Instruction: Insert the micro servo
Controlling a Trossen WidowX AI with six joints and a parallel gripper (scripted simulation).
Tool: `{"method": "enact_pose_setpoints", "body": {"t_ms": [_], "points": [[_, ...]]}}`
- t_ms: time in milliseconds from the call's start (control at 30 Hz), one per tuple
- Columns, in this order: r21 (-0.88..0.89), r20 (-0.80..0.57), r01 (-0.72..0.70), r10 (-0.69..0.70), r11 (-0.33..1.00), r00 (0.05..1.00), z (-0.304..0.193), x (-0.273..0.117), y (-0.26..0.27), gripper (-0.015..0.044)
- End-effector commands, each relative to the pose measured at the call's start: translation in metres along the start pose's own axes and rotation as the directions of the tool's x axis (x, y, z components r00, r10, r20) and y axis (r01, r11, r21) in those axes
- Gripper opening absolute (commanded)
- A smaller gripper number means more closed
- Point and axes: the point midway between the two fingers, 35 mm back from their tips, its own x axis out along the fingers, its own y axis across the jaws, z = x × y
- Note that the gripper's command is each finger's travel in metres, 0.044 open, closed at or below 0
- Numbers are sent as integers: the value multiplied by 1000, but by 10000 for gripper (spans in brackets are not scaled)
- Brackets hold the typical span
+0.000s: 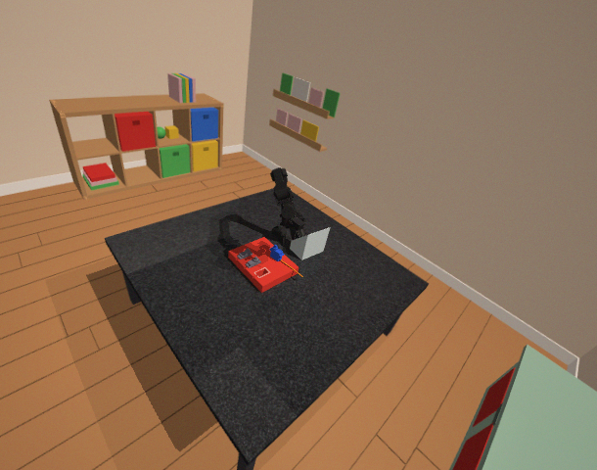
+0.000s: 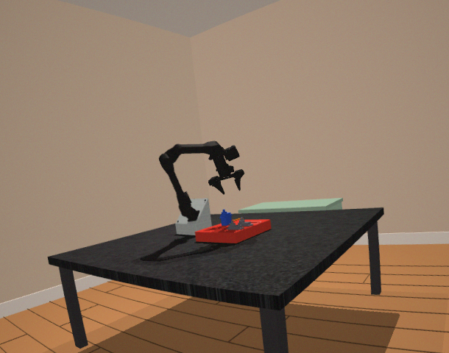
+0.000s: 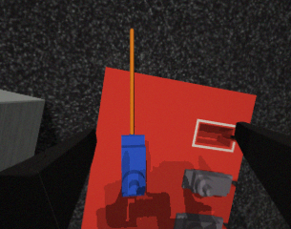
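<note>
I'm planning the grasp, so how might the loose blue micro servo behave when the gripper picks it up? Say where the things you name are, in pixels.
The loose blue plastic-looking micro servo [image 1: 276, 252] [image 2: 225, 218] [image 3: 134, 164] seems boxy and probably stiff. Standing tall on the red deck [image 1: 276, 275] [image 2: 217, 237] [image 3: 159, 102], it might tip if nudged. Its thin orange cable [image 1: 293, 268] [image 3: 132, 81] sticks out far, so could catch or swing.

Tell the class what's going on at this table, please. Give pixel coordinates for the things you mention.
A black robot arm holds its open, empty claw [image 2: 231, 192] above a red deck [image 1: 281, 274] [image 2: 216, 237] [image 3: 159, 105]. The blue servo [image 1: 276, 253] [image 2: 225, 218] [image 3: 134, 164] stands on the deck, its orange cable [image 1: 292, 267] [image 3: 132, 81] stretched past the edge. The white-outlined pocket [image 1: 261, 273] [image 3: 214, 135] is empty, so the servo isn't fitted.
</note>
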Motion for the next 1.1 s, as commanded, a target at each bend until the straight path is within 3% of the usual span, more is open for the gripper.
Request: {"method": "enact_pose_setpoints", "body": {"t_ms": [0, 233, 1067], "points": [[39, -122, -55, 60, 998, 991, -23, 21, 10, 440], [90, -291, -111, 133, 990, 948, -58, 43, 23, 440], [91, -296, -112, 134, 990, 946, -69, 79, 26, 440]]}}
